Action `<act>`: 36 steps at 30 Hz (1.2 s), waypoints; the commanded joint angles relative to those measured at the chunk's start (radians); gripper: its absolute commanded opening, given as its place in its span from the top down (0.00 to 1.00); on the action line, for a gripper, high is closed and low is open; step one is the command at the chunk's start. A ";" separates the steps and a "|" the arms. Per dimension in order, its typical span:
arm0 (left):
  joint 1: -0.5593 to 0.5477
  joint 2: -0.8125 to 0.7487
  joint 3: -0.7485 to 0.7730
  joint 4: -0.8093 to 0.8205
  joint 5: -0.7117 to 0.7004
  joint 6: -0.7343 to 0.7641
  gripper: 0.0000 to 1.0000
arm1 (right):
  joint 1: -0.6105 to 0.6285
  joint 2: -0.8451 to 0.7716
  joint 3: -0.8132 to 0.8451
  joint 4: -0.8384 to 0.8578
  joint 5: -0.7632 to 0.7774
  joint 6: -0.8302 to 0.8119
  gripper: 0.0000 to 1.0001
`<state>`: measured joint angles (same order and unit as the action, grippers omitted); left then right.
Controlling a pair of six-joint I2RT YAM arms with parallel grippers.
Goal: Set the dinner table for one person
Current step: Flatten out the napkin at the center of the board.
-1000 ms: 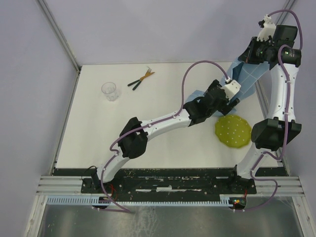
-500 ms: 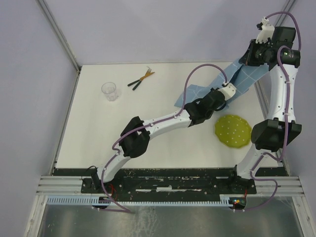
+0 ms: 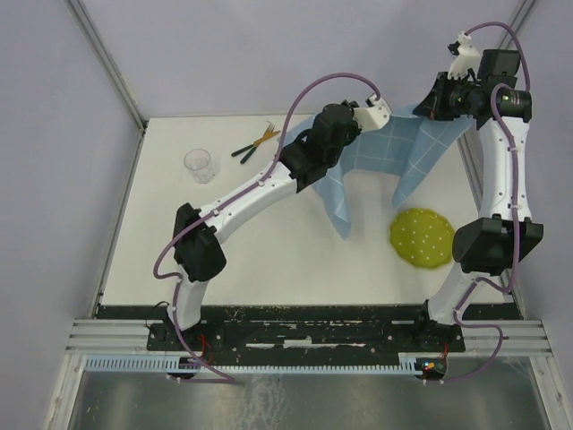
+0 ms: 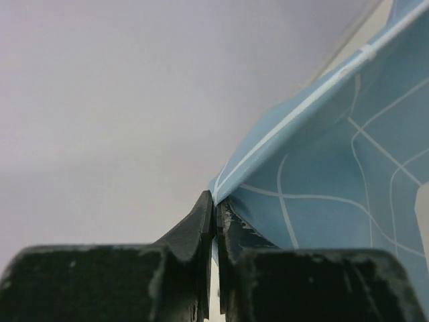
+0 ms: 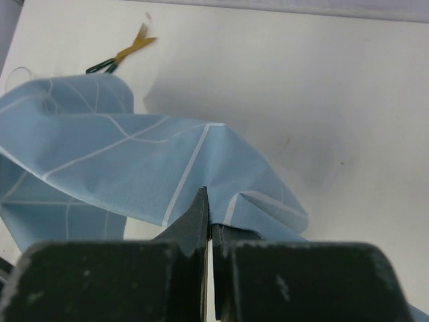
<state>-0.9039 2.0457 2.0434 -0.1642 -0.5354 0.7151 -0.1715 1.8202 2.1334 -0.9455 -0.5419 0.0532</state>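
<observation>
A light-blue cloth with white grid lines (image 3: 376,152) hangs in the air over the far right of the off-white dinner table (image 3: 269,242). My left gripper (image 3: 390,116) is shut on one upper corner of it. My right gripper (image 3: 423,109) is shut on the upper edge close by. One loose end droops down to the table. In the left wrist view the jaws (image 4: 216,204) pinch the cloth's (image 4: 335,174) hemmed edge. In the right wrist view the jaws (image 5: 209,216) pinch a fold of the cloth (image 5: 120,168) above the table (image 5: 315,100).
A yellow-green dotted plate (image 3: 423,238) lies at the right, under the hanging cloth's edge. A clear glass (image 3: 200,166) stands at the far left. Gold cutlery with dark handles (image 3: 255,143) lies near the far edge and shows too in the right wrist view (image 5: 124,52).
My left gripper shut on the cloth above the table, then rose toward the far edge, pulling the cloth up and out. The right gripper shifted slightly left.
</observation>
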 commanded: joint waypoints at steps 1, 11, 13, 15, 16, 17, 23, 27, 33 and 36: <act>0.060 -0.096 0.039 0.088 -0.024 0.244 0.90 | 0.005 -0.036 0.036 0.106 0.009 0.003 0.98; 0.054 -0.205 -0.118 0.040 -0.025 0.222 0.90 | 0.018 -0.037 0.041 0.059 0.096 -0.073 0.98; 0.051 -0.226 -0.166 0.053 -0.019 0.243 0.90 | 0.018 -0.048 0.020 0.067 0.117 -0.091 0.98; 0.052 -0.241 -0.212 0.074 -0.019 0.267 0.90 | 0.018 -0.048 0.016 0.063 0.130 -0.100 0.98; 0.053 -0.246 -0.232 0.085 -0.024 0.277 0.90 | 0.018 -0.043 0.022 0.058 0.136 -0.104 0.98; 0.053 -0.251 -0.248 0.094 -0.032 0.288 0.90 | 0.018 -0.038 0.027 0.050 0.140 -0.108 0.98; 0.054 -0.265 -0.271 0.045 -0.081 0.252 0.91 | 0.018 -0.029 0.007 0.033 0.170 -0.127 0.98; 0.052 -0.288 -0.290 0.028 -0.082 0.238 0.91 | 0.018 -0.045 -0.050 0.044 0.188 -0.134 0.98; 0.054 -0.306 -0.290 0.028 -0.088 0.254 0.91 | 0.018 -0.060 -0.141 0.051 0.240 -0.162 0.98; 0.053 -0.312 -0.293 0.027 -0.092 0.268 0.91 | 0.018 -0.073 -0.195 0.068 0.278 -0.175 0.98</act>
<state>-0.8898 1.8572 1.7405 -0.1410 -0.4427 0.9295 -0.1089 1.8088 1.9808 -0.9550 -0.5041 -0.0246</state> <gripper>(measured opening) 0.095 0.026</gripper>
